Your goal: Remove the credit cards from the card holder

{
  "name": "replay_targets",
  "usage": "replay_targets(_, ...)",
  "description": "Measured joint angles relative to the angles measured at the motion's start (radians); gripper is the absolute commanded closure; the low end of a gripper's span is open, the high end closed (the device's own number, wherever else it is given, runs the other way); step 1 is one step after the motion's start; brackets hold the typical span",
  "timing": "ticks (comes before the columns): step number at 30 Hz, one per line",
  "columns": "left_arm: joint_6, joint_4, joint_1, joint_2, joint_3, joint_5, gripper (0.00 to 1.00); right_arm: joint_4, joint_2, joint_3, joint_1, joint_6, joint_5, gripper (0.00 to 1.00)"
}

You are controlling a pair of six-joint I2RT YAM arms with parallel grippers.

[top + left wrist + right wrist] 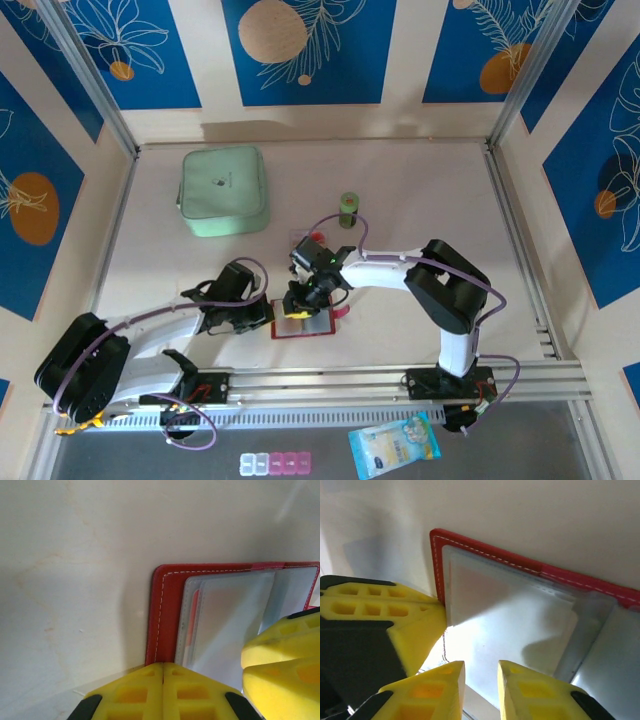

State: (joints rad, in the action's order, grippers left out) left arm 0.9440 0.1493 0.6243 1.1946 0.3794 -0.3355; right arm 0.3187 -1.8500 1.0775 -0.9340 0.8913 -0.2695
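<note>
At the front middle of the pale bench (420, 200), between the two arms, the small red leather-look card holder (300, 328) lies open and flat, its greyish clear plastic sleeves (230, 615) facing up. The thin flat credit cards appear to sit inside those sleeves: a red strip of one (192, 625) shows through the plastic, the rest too blurred to tell. The step in hand looks like drawing a card out. To do it well, the holder should be held firmly down at its edge while the other fingers catch the card's free edge alone, not the sleeve, and pull along the sleeve's opening instead of lifting. The left end effector (163, 672) has its yellow fingers pressed together, resting at the holder's red border. The right end effector (481, 675) hangs just over the sleeves with a narrow gap between its fingers; nothing is seen gripped in it
</note>
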Motion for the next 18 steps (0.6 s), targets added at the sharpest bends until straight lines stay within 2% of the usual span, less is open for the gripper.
replay_targets(18,-0.003,0.002,0.000,0.006,0.003,0.000,0.95,0.001,0.036,-0.073,0.041,0.000,0.003,0.73)
